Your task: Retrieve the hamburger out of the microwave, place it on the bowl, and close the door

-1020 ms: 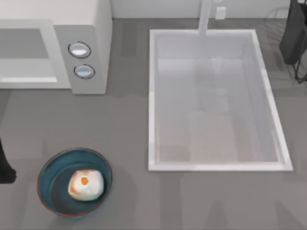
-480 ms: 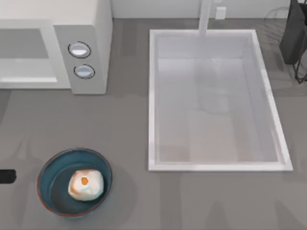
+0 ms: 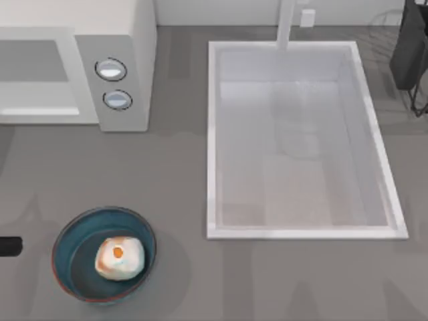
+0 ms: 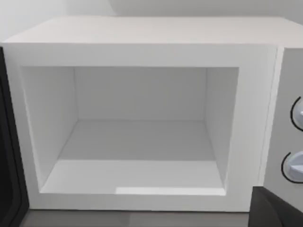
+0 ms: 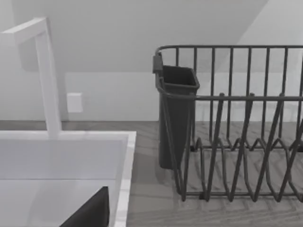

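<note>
The hamburger (image 3: 119, 257) sits inside the bowl (image 3: 67, 235), at the lower left of the top view on the grey surface (image 3: 180, 180). The microwave (image 3: 127, 40) stands in the upper left corner (its cavity (image 4: 142, 137) is bare white in the left wrist view, and a dark edge at that frame's left side may be the door, I cannot tell). The sink (image 3: 212, 134) fills the middle right. The dish rack (image 5: 236, 123) stands beside it. A black piece at the top view's left edge may be the left pincer; its state I cannot tell.
</note>
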`<state>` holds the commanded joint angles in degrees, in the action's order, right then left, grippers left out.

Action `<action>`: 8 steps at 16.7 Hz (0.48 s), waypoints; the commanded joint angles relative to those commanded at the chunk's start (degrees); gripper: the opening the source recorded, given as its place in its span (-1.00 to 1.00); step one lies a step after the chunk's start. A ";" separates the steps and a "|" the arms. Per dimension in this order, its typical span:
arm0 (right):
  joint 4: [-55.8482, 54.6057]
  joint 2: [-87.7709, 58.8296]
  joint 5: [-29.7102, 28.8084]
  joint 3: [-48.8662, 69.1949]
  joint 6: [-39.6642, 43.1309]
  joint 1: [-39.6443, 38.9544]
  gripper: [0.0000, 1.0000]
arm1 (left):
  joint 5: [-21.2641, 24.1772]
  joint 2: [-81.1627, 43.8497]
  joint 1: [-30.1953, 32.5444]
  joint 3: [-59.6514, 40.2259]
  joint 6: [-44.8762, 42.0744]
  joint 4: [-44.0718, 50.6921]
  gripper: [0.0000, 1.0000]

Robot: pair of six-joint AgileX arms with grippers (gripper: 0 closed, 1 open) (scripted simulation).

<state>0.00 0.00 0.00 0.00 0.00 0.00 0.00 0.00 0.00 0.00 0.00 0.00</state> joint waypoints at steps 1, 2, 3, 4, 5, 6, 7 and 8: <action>0.00 0.00 0.00 0.00 0.00 0.00 1.00 | 0.00 -0.01 0.01 -0.01 0.01 0.01 -1.00; 0.00 0.00 0.00 0.00 0.00 0.00 1.00 | -0.21 -0.21 0.22 0.10 0.01 -0.21 -1.00; 0.00 0.00 0.00 0.00 0.00 0.00 1.00 | -0.91 -0.87 0.92 0.45 0.00 -1.03 -1.00; 0.00 0.00 0.00 0.00 0.00 0.00 1.00 | -1.90 -1.79 1.91 0.95 -0.02 -2.46 -1.00; 0.00 0.00 0.00 0.00 0.00 0.00 1.00 | -2.99 -2.81 3.00 1.51 -0.03 -4.25 -1.00; 0.00 0.00 0.00 0.00 0.00 0.00 1.00 | -4.04 -3.80 4.05 2.05 -0.05 -5.89 -1.00; 0.00 0.00 0.00 0.00 0.00 0.00 1.00 | -4.93 -4.63 4.94 2.50 -0.06 -7.16 -1.00; 0.00 0.00 0.00 0.00 0.00 0.00 1.00 | -5.57 -5.23 5.58 2.83 -0.07 -8.09 -1.00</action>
<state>0.00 0.00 0.00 0.00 0.00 0.00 -5.57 -5.23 5.59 2.83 -0.07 -8.09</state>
